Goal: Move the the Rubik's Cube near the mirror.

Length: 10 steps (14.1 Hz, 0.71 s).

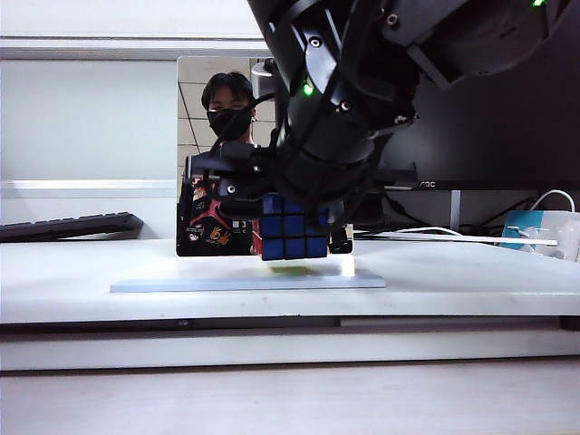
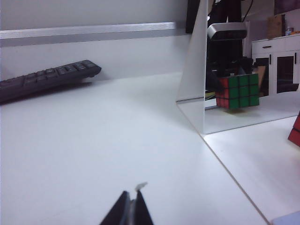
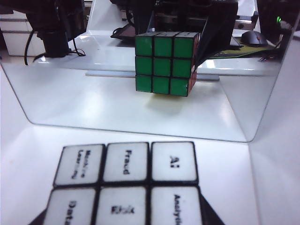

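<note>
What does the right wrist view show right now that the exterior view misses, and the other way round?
Only the right wrist view: the Rubik's Cube's white face, its stickers printed with words, and a green face on the cube's reflection in the mirror.

Only the exterior view: the cube's blue face, held just above the table by the right gripper; a masked person reflected in the mirror; a keyboard and a monitor.

Both: cube held directly in front of the mirror. The left gripper appears in neither; its own camera shows it shut.
</note>
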{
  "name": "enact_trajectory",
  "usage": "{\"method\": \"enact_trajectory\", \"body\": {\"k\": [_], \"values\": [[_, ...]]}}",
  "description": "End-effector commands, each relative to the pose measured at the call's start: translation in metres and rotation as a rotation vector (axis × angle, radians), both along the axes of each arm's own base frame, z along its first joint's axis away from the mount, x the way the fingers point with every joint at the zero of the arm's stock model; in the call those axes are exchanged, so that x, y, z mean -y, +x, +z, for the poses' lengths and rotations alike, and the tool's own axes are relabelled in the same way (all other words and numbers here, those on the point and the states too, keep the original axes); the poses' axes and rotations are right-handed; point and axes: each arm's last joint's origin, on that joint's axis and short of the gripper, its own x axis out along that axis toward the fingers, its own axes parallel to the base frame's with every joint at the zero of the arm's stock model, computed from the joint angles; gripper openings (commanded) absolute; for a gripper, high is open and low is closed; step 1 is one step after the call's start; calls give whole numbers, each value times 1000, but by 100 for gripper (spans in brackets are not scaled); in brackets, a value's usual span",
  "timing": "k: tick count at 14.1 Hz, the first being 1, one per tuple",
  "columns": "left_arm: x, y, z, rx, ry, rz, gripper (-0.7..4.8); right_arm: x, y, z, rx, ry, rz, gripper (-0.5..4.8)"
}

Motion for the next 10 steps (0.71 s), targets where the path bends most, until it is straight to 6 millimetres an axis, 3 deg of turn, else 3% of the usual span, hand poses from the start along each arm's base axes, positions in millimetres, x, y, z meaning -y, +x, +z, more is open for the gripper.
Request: {"method": "enact_trajectory", "body": {"k": [1, 7, 8, 10], "values": [[-1, 0, 1, 9, 3, 8, 22, -2, 0, 6, 9, 96, -18, -5], [-1, 0, 1, 9, 3, 8, 22, -29, 3, -1, -7, 44, -55, -4], [-1, 0, 1, 9, 3, 8, 22, -28, 3, -1, -10, 40, -58, 29], [-1, 0, 1, 9, 3, 8, 22, -29, 3, -5, -19, 46, -58, 203]]}}
